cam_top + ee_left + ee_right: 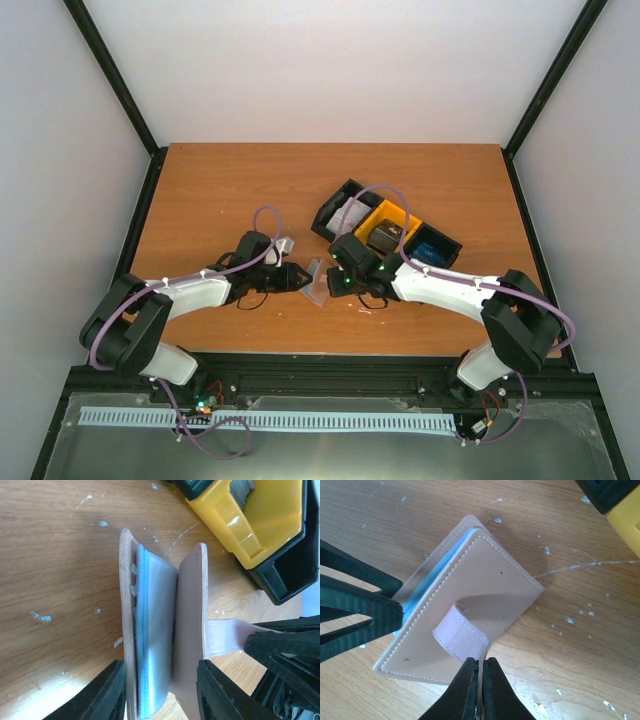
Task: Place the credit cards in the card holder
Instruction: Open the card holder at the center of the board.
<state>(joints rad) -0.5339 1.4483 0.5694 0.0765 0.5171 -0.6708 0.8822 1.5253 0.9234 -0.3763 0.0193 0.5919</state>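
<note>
The card holder (pixel 318 283) is tan-pink outside and pale blue inside, and it stands on edge between the two arms. In the left wrist view its two covers (pixel 190 630) splay slightly apart, with clear sleeves showing between them. My left gripper (pixel 161 675) straddles it, one black finger pressing on each cover. My right gripper (pixel 481 662) is shut on the holder's strap (pixel 460 635), which loops off the outer cover (pixel 485 585). The credit cards lie in the bins: white-and-red (pixel 348 215), dark grey (pixel 385 237) and blue (pixel 432 250).
A row of bins stands behind the right arm: black (pixel 330 212), yellow (pixel 398 215) and black (pixel 450 243). The yellow bin (pixel 250 525) lies close beyond the holder in the left wrist view. Wooden table top (pixel 220 190) stretches to the left and back.
</note>
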